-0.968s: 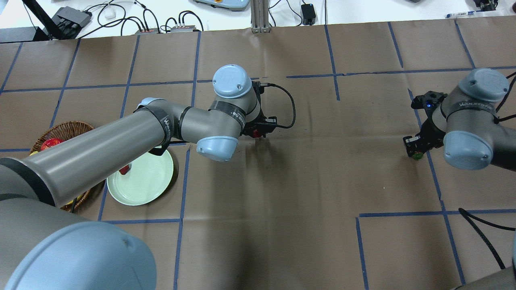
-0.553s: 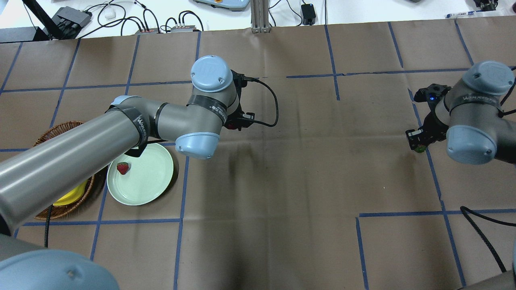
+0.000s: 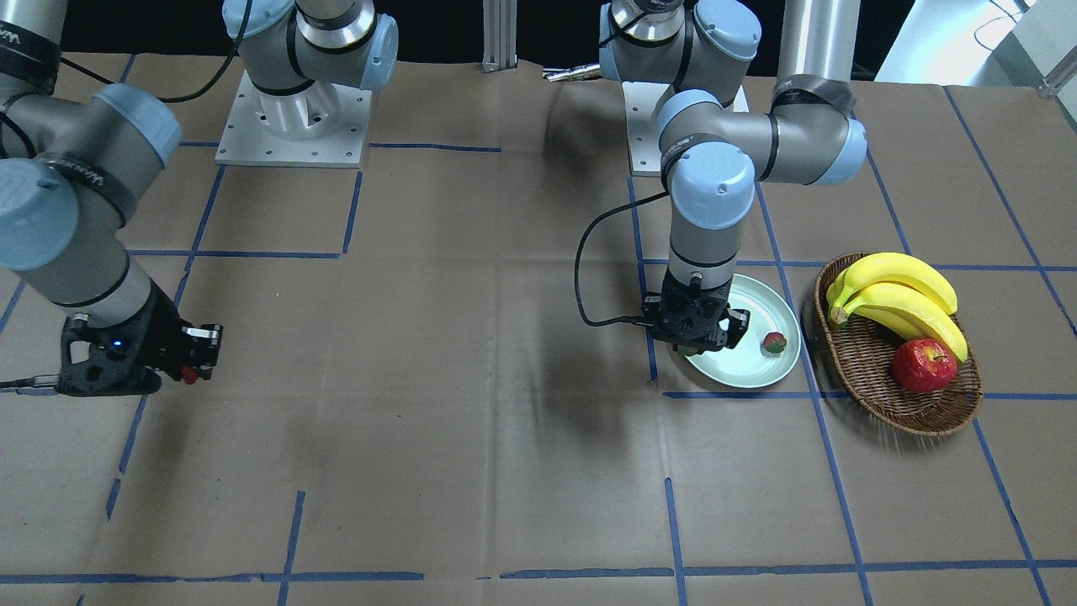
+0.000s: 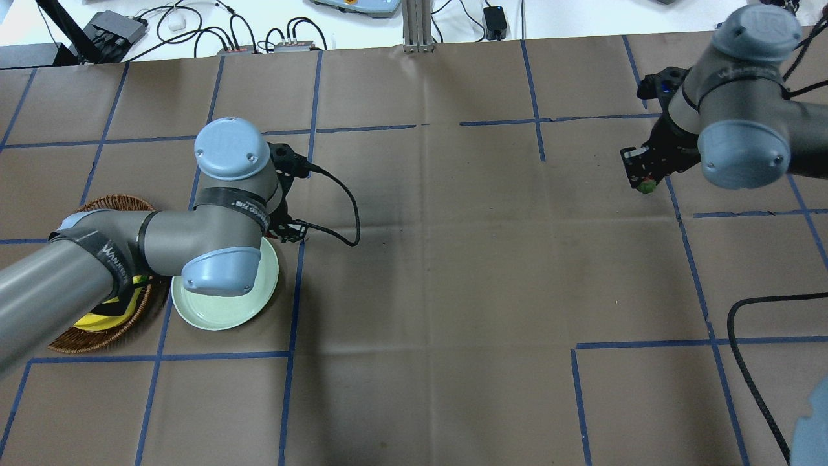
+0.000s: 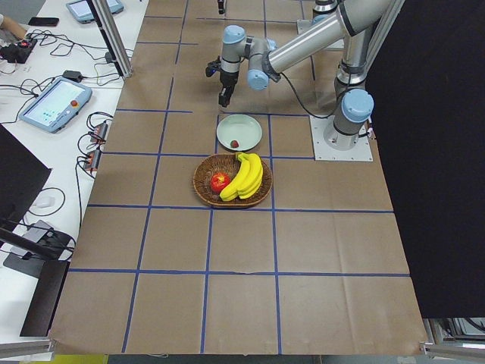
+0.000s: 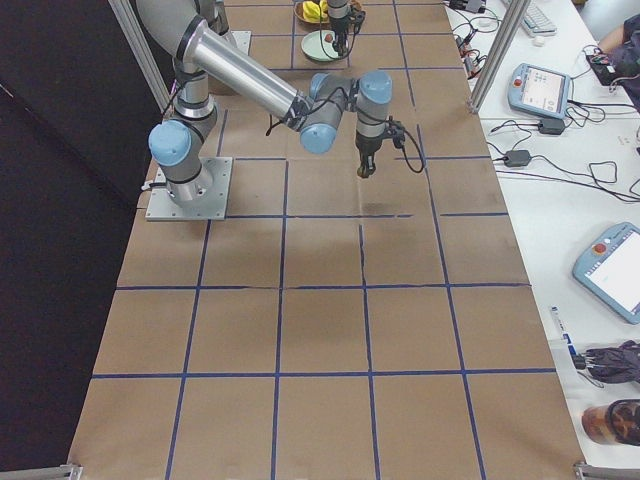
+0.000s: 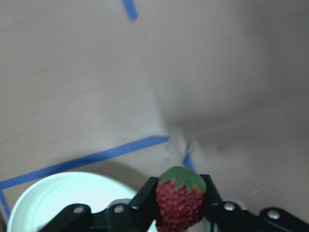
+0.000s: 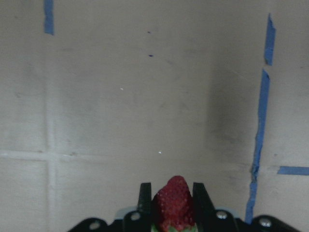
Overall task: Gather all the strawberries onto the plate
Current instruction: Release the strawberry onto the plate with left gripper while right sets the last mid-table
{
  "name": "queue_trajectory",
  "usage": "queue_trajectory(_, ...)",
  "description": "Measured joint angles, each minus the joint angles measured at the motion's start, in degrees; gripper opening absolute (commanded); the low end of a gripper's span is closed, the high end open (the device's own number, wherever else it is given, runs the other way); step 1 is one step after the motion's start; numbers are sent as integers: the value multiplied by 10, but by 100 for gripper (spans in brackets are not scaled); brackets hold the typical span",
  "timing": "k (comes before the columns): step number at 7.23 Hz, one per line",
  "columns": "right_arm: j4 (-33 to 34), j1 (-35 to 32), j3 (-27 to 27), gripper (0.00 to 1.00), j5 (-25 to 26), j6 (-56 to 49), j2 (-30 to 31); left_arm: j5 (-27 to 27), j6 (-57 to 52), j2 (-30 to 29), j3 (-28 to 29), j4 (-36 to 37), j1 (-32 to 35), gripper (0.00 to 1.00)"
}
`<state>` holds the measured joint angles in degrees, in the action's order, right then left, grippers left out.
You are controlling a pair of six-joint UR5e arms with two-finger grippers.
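At the far left of the overhead view stands the wicker basket [image 4: 71, 343] with the bananas [image 3: 900, 295] and the apple [image 3: 924, 365]. Nothing in it is asked for by the task. It is placed just beside the plate [image 4: 220, 310], so it could be brushed by the left arm [image 4: 162, 239] if the wrist is swung wide.

One strawberry [image 3: 773, 342] is already lying on the plate, toward the basket side. It could be pushed over the rim if the fingers are lowered too near to it.

The left gripper [image 3: 695, 335] is held over the plate's edge farthest from the basket, and its fingers are clenched on a second strawberry [image 7: 179, 199]. In the left wrist view this berry seems to be over the rim, not over the flat middle. If it is released here, it is judged that the raised rim may be struck and the berry may roll onto the brown paper [image 4: 453, 291].

Far to the right, the right gripper [image 4: 643, 180] is clamped on a third strawberry [image 8: 174, 202], well apart from the plate. The whole table must be crossed with it. The berry could be lost if the grip is weak, and the two arms could meet over the plate if room is not made first.
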<state>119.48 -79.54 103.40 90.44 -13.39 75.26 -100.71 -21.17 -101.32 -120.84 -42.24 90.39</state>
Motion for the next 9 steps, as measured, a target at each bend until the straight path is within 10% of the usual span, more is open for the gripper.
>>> queue_trajectory(3,3,-168,-27,4,-9,214,-37,2,-83,20,-71,38,-85,89)
queue_trajectory(8,103,-314,-67,7,-40,383,-158,1,-95,23,-77,38,-106,99)
queue_trajectory(9,110,-317,-68,47,-45,386,-164,4,-95,29,-75,38,-104,99)
